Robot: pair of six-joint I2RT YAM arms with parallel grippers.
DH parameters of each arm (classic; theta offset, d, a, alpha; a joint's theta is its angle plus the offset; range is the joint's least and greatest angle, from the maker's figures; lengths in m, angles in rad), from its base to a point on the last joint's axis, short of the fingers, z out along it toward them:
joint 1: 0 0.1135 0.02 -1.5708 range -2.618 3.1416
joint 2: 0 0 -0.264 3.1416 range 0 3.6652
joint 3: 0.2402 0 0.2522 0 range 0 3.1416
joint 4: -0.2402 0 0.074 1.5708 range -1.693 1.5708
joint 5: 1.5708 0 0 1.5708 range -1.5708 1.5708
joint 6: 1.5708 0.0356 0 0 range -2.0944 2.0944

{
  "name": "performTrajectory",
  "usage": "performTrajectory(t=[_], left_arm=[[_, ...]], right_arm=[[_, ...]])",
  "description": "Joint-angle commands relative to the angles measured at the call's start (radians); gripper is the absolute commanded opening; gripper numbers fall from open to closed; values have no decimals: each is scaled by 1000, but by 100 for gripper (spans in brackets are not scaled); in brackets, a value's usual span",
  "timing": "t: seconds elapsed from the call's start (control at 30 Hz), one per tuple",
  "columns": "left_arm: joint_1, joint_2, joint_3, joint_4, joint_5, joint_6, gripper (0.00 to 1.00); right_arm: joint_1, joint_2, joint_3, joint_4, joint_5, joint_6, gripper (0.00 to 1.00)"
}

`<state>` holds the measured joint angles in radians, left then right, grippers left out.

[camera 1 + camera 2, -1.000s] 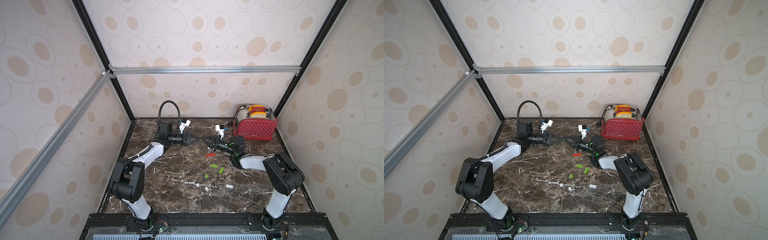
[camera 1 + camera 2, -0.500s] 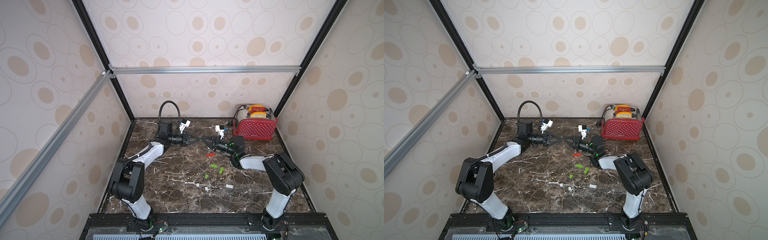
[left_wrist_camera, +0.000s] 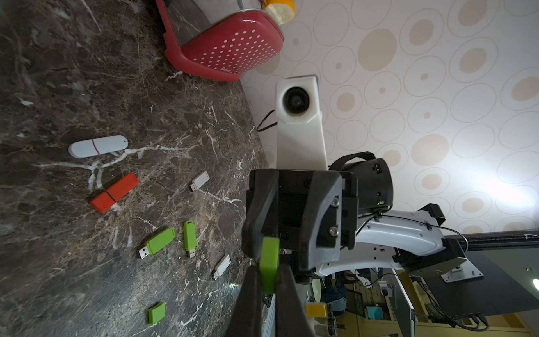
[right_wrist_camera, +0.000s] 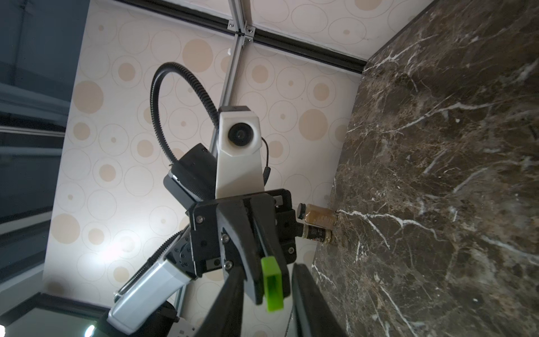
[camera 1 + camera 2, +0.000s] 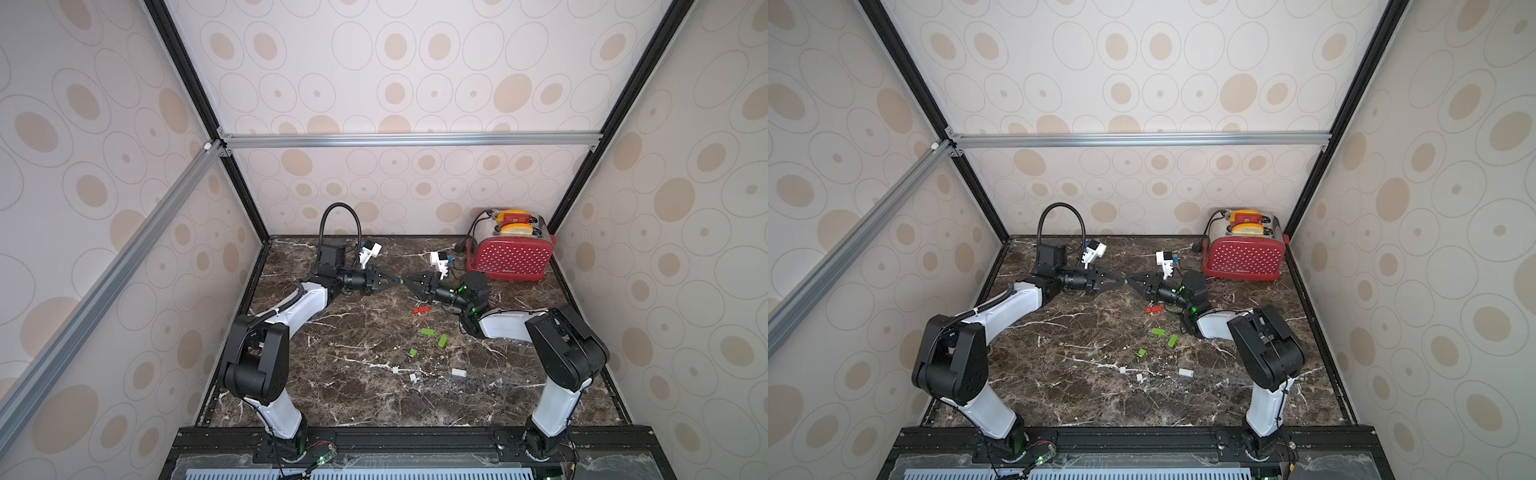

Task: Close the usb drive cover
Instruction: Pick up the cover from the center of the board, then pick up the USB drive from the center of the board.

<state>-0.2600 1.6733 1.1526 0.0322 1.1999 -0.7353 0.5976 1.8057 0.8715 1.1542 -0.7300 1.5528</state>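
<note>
A small green usb drive (image 3: 269, 261) is held in the air above the middle of the back of the table, where both grippers meet tip to tip. My left gripper (image 3: 269, 270) is shut on it, with both fingers pressed against its sides. In the right wrist view, the drive (image 4: 272, 287) sticks out of the left jaws between my right gripper's (image 4: 267, 267) fingers, with a gap on each side, so the right gripper is open. In a top view the left gripper (image 5: 395, 280) and right gripper (image 5: 407, 281) almost touch. The fingers hide where the cover meets the body.
On the marble lie a red drive (image 5: 421, 309), two green drives (image 5: 427, 331) (image 5: 443, 340), a loose green cap (image 5: 413, 352) and small white pieces (image 5: 458, 372). A red toaster (image 5: 509, 259) stands at the back right. Two small bottles (image 4: 318, 217) stand by the back wall.
My right gripper's jaws have opened off the green drive. The left jaws closed onto it a moment before. Both arms have stayed almost where they were.
</note>
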Motion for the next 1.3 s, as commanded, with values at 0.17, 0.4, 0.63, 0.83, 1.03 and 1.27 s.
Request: performTrajectory(t=[0.17,0.4,0.63,0.83,1.03,1.27], left_arm=[[72,-43,-10,-318,68,169,0],[88,-120,-152,-318,56,198,0],[88,-99,-143,-377,55,241,0],[89,-85,-184,-318,51,205,0],[89,-68,-190,-292,68,173,0],[89,-35,-216,-199,132,111,0]], right_arm=[[-103,-262,-2,-621,-133,-556,58],[-77,-258,302,-1692,259,-1600,69],[-2,-46,424,-1896,513,-1995,69],[-2,61,452,-1879,440,-2028,62],[16,110,462,-1868,439,-2045,57],[52,164,464,-1838,471,-2065,54]])
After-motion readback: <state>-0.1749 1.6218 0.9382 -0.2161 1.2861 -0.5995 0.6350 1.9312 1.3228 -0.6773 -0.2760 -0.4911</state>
